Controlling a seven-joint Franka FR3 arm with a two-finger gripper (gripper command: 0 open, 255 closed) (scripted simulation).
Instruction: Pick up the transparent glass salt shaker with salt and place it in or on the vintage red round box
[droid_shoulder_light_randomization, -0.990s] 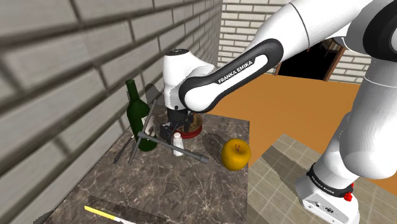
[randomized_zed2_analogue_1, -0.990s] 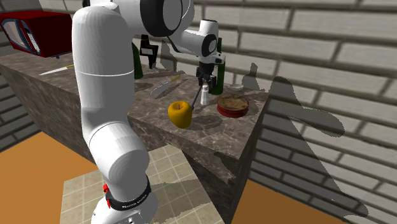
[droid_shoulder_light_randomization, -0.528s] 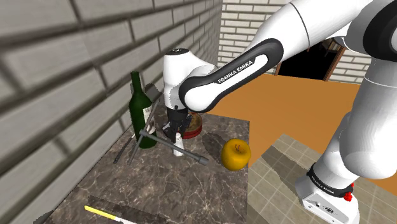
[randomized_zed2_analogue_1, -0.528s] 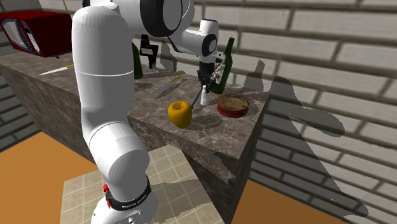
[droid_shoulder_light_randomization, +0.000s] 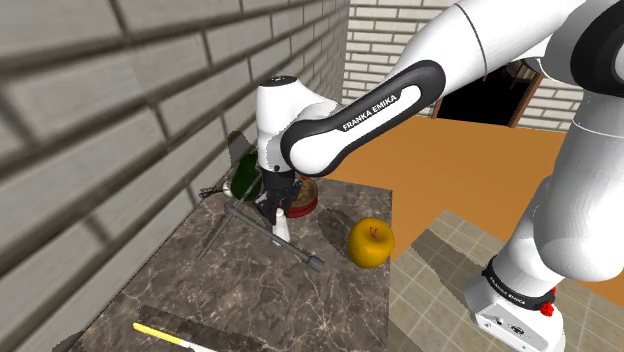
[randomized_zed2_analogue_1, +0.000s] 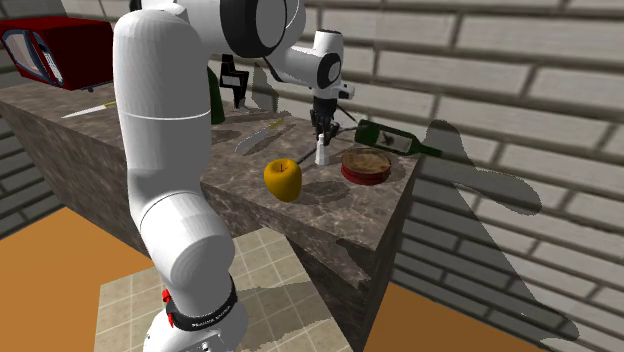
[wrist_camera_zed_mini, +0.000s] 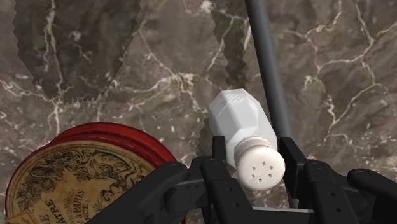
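1. The gripper is hanging straight down over the dark marble countertop. Its two black fingers are pressing against either side of the white salt shaker just under the perforated cap, so it is looking clamped on the shaker.
2. The shaker is sitting just beside the red round box, with a grey metal bar lying close on its other side. In the second exterior view its base seems to be resting on the stone.
3. By my reading, the grasp is being completed and the lift is not yet done.
4. The next move is calling for a straight rise clearing the box's rim, a short sideways carry over the ornate lid, then a gentle lowering before release.
5. A green bottle is lying nearly flat just behind the box and a yellow apple is sitting nearby. Neither is blocking that short path.
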